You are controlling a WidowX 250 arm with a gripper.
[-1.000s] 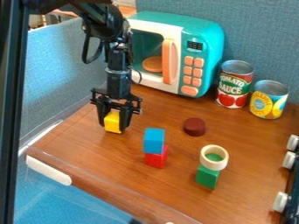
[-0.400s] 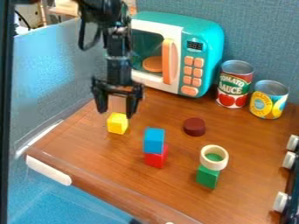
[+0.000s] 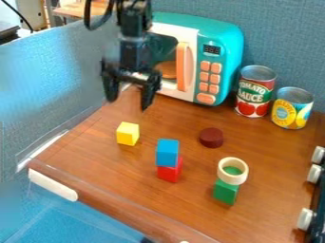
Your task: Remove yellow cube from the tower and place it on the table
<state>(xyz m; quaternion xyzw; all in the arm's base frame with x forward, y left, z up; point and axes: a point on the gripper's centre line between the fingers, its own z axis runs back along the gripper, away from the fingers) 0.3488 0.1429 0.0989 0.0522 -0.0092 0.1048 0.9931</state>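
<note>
Gripper (image 3: 129,98) above the tabletop (image 3: 95,156), in front of the toy microwave (image 3: 219,42), fingers spread wide apart, nothing between them. Yellow cube (image 3: 128,134) on the tabletop, below the gripper and apart from it. Tower: blue block (image 3: 167,152) stacked on red block (image 3: 169,172), to the image-right of the yellow cube and nearer the camera. Dark red round block (image 3: 211,137) lies near the tower. Cream ring (image 3: 240,178) sits atop green block (image 3: 225,191). Tomato sauce can (image 3: 255,92) and yellow-labelled can (image 3: 292,108) upright beside the microwave.
</note>
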